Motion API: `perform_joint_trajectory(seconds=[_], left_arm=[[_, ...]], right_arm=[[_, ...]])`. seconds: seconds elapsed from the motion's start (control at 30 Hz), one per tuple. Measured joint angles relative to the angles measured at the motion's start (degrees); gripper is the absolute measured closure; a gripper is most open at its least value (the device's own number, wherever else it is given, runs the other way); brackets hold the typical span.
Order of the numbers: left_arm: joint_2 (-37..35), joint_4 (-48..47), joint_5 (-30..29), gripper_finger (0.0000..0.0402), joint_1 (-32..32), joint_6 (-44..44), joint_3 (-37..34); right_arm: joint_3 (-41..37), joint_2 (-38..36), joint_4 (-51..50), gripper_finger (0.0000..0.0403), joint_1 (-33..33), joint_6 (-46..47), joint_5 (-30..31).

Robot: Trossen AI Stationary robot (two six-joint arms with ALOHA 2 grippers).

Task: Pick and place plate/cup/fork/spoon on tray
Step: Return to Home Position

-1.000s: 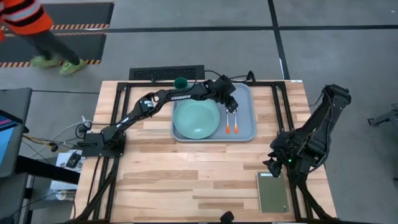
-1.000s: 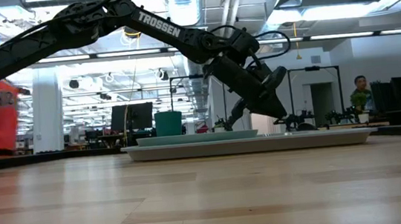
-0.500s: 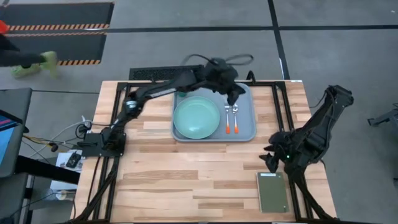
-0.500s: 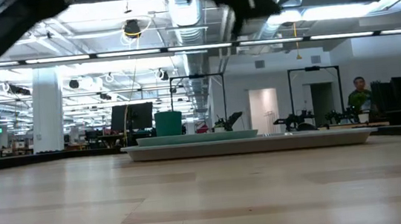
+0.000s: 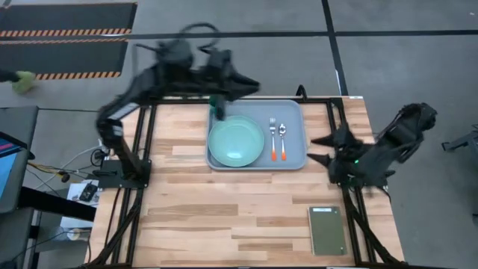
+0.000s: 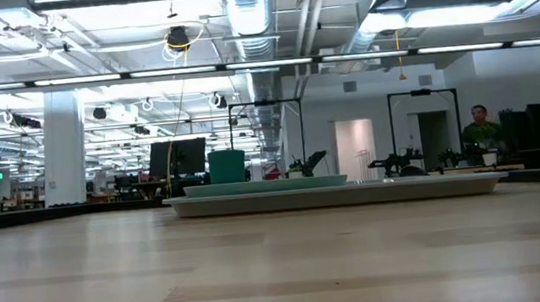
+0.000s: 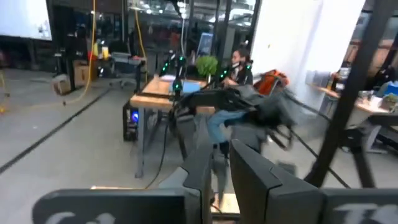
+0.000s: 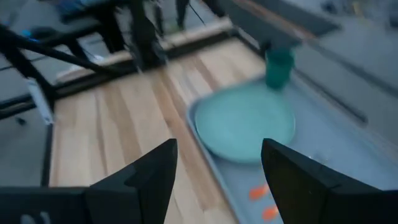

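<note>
The mint-green plate (image 5: pixel 236 142) lies on the left half of the pale blue-grey tray (image 5: pixel 295 161), and shows in the right wrist view (image 8: pixel 242 121). The fork (image 5: pixel 273 136) and the spoon (image 5: pixel 283 137) lie side by side on the tray's right half, orange handles toward the near edge. The dark green cup (image 5: pixel 219 106) stands upright at the tray's far left corner (image 8: pixel 279 67). My left gripper (image 5: pixel 240 84) is raised high beyond the table's far edge, empty, its fingers a narrow gap apart (image 7: pixel 222 180). My right gripper (image 5: pixel 320 149) is open and empty just right of the tray.
A dark green-grey slab (image 5: pixel 328 230) lies near the table's front right corner. The low view shows the tray (image 6: pixel 335 192) far across bare wood. People show in the room beyond (image 6: pixel 479 131) (image 7: pixel 239 62).
My left gripper has risen off the tray's right half, leaving the fork and spoon lying there, and has swung up and toward the far left. My right gripper has moved from beside the slab toward the table's far edge, up to the tray's right side.
</note>
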Motion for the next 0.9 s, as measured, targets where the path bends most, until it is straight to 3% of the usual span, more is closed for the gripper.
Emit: perform_joint_trajectory(seconds=[0.17, 0.33, 0.53, 0.73, 0.9], left_arm=[[-9.44, -9.37, 0.14, 0.0356, -0.79, -4.51, -0.09], [-20.19, -16.29, -0.14, 0.0356, -2.79, -0.96, -0.04], [-30.59, -22.25, -5.94, 0.0356, -6.0, 4.55, -0.07], [-37.32, -31.71, -15.35, 0.0356, -6.19, 6.21, -2.8], [-42.17, -27.6, -16.36, 0.0356, -6.18, 6.36, -16.66]], right_arm=[[10.27, -0.02, 0.69, 0.0143, -1.08, -14.12, 0.59], [17.53, -0.51, 3.58, 0.0143, -3.19, -23.84, 3.46], [22.71, -5.93, 3.37, 0.0143, -6.35, -29.89, 4.53], [20.66, -17.72, 2.65, 0.0143, -8.43, -29.71, 6.51], [10.22, -28.19, 2.31, 0.0143, -8.75, -26.49, 7.12]])
